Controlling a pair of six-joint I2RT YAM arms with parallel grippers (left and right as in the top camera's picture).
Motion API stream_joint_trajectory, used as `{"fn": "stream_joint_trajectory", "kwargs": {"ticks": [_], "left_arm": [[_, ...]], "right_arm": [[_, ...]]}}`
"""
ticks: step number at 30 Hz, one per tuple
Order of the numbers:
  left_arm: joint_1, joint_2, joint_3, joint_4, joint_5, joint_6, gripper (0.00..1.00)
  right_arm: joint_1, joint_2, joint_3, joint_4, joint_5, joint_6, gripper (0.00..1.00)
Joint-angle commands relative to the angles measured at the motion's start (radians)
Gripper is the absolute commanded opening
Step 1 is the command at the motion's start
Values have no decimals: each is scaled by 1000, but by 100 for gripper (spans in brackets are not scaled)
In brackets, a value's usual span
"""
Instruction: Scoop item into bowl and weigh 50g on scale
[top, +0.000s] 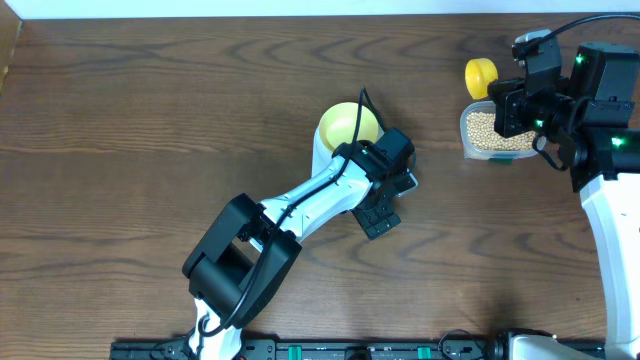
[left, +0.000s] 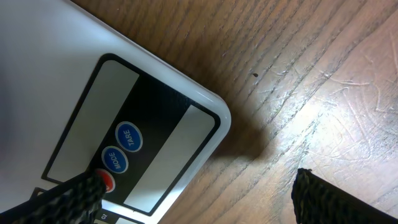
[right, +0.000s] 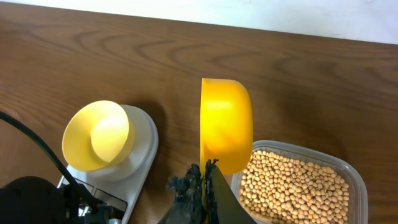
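The pale-yellow bowl (top: 349, 124) (right: 98, 135) stands empty on the white scale (top: 322, 152) (right: 142, 144). My left gripper (top: 386, 198) (left: 199, 208) hangs open low over the scale's front panel (left: 155, 130). One of its fingertips (left: 71, 196) lies at the panel's red button (left: 107, 182), the other over bare wood. My right gripper (top: 512, 100) (right: 206, 182) is shut on the handle of a bright yellow scoop (top: 481, 74) (right: 226, 123), held on edge beside the beans. The beans (top: 495, 130) (right: 292, 186) fill a clear tub (right: 356, 182). The scoop looks empty.
The left arm (top: 290, 215) stretches diagonally from the front edge to the scale and hides most of it from above. Blue MODE (left: 114, 160) and TARE (left: 129, 136) buttons sit on the panel. The right arm's base (top: 610, 150) stands at the front edge, toward the right.
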Motion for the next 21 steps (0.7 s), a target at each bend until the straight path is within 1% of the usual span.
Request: {"fn": "stream_joint_trajectory", "kwargs": {"ticks": [1, 11, 21], "left_arm": [[-1, -4, 2, -4, 16, -1, 98], [-1, 24, -17, 16, 24, -1, 98], [-1, 25, -19, -8, 23, -2, 98]], "right_arm": [[-1, 3, 18, 0, -10, -14, 1], [-1, 3, 18, 0, -9, -14, 1], [-1, 3, 18, 0, -9, -14, 1]]}}
